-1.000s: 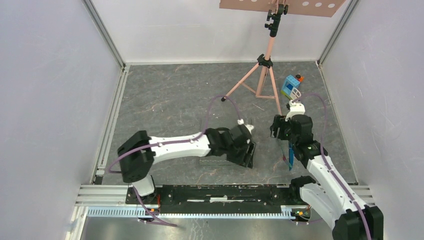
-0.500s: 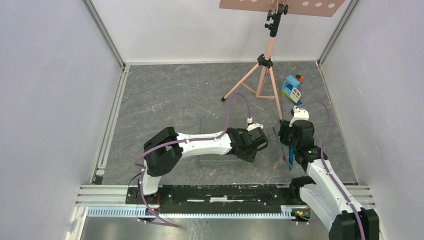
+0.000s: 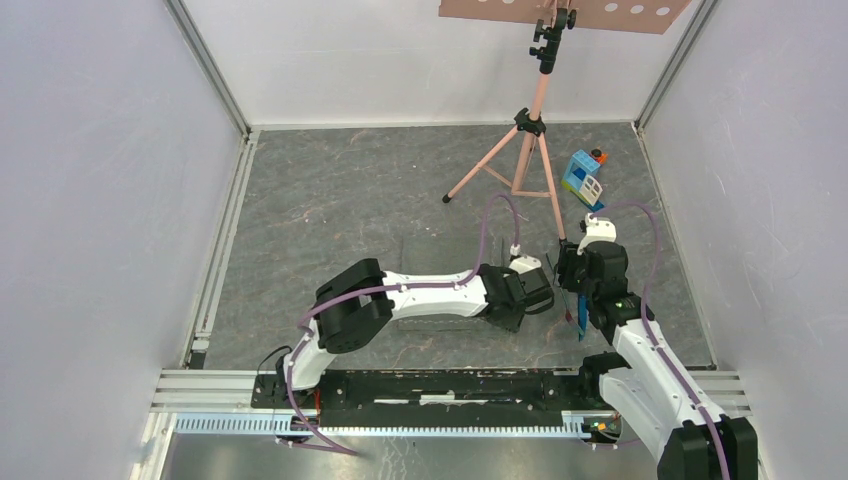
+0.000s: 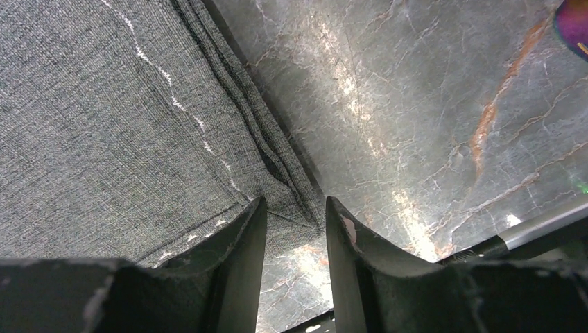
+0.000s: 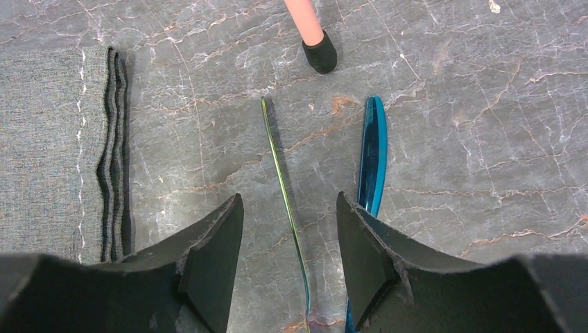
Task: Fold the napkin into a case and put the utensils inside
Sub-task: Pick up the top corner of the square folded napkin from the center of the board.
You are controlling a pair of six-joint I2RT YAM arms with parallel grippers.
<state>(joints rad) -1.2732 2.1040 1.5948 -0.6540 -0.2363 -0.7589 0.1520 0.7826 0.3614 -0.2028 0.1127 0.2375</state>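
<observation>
The napkin (image 4: 104, 125) is dark grey cloth, folded into several stacked layers with pale stitching. In the top view it (image 3: 445, 322) lies under my left forearm. My left gripper (image 4: 295, 201) is open, its fingertips either side of the napkin's near right corner, just above it. It shows in the top view (image 3: 538, 292) at the cloth's right end. My right gripper (image 5: 289, 196) is open and empty over the floor. A thin teal utensil (image 5: 283, 173), seen edge-on, runs between its jaws. A wider blue utensil (image 5: 373, 149) lies by the right finger. The utensils (image 3: 580, 318) lie right of the napkin (image 5: 48, 139).
A pink tripod (image 3: 530, 150) stands behind, one black-capped foot (image 5: 320, 54) just beyond the utensils. A blue-and-white toy block house (image 3: 582, 175) sits at the back right. White walls enclose the grey marbled floor (image 3: 330, 190). A metal rail (image 3: 440, 385) runs along the near edge.
My left arm has lowered its gripper over the napkin's right end. My right gripper has shifted slightly right over the utensils.
</observation>
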